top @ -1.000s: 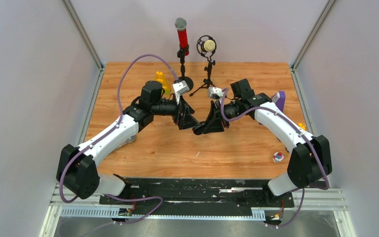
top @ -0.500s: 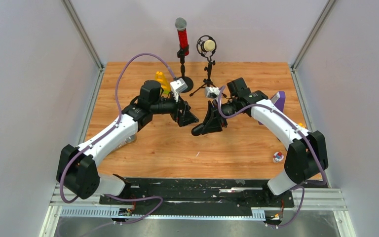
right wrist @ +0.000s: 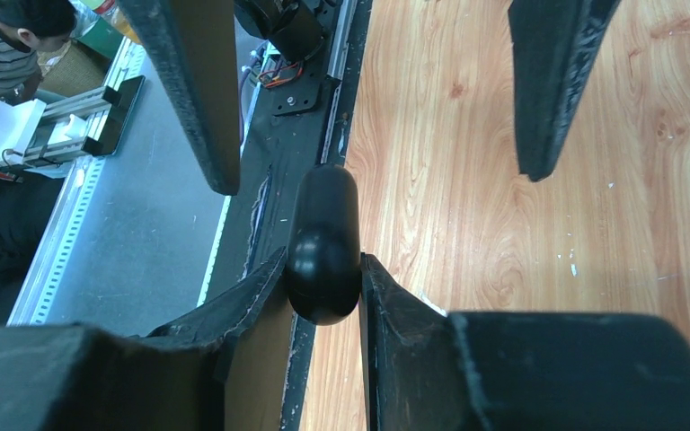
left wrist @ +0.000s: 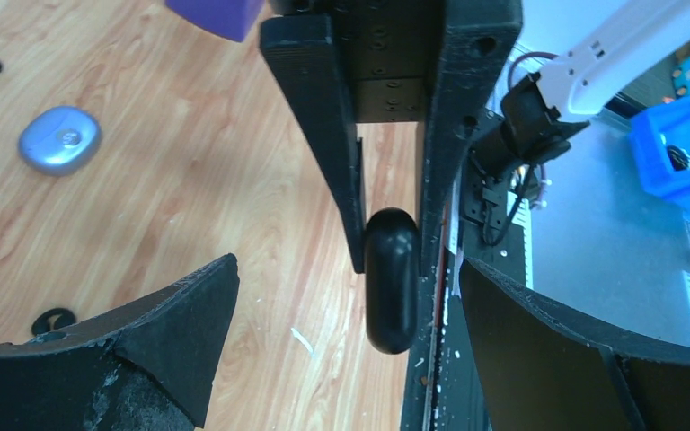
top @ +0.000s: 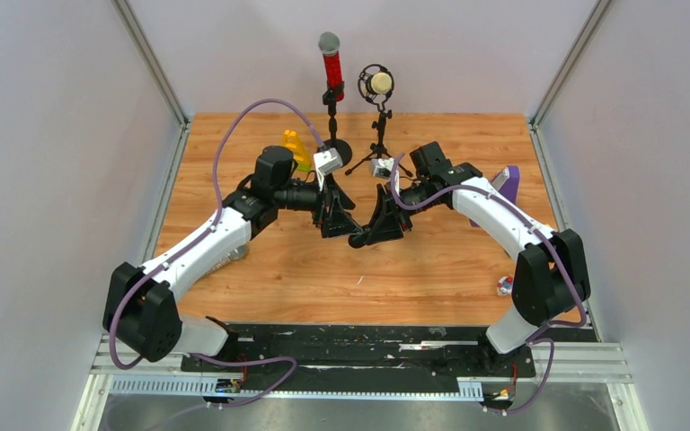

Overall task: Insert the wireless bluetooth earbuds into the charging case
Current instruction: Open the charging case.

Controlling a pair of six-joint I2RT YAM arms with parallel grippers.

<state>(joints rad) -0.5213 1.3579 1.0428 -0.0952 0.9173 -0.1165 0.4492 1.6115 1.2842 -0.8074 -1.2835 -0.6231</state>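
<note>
My right gripper [top: 359, 239] is shut on a black oval charging case [right wrist: 323, 215], held above the table; the case also shows in the left wrist view [left wrist: 391, 278]. My left gripper [top: 338, 221] faces it, open and empty. Its fingers [right wrist: 199, 99] stand wide on either side of the case's free end without touching it. A small black bean-sized piece [left wrist: 52, 319], possibly an earbud, lies on the wood. A silver-blue oval case [left wrist: 59, 139] lies closed on the table. The purple buds are not in view.
A red microphone [top: 332, 67] and a round microphone [top: 378, 83] stand on stands at the back. A yellow object [top: 295, 148] is behind the left arm, a purple object [top: 508, 180] beside the right arm, and a small red-white item [top: 504, 285] at the front right.
My right arm's elbow and wrist have shifted slightly left, but the held case has hardly moved. The left gripper has shifted only slightly.
</note>
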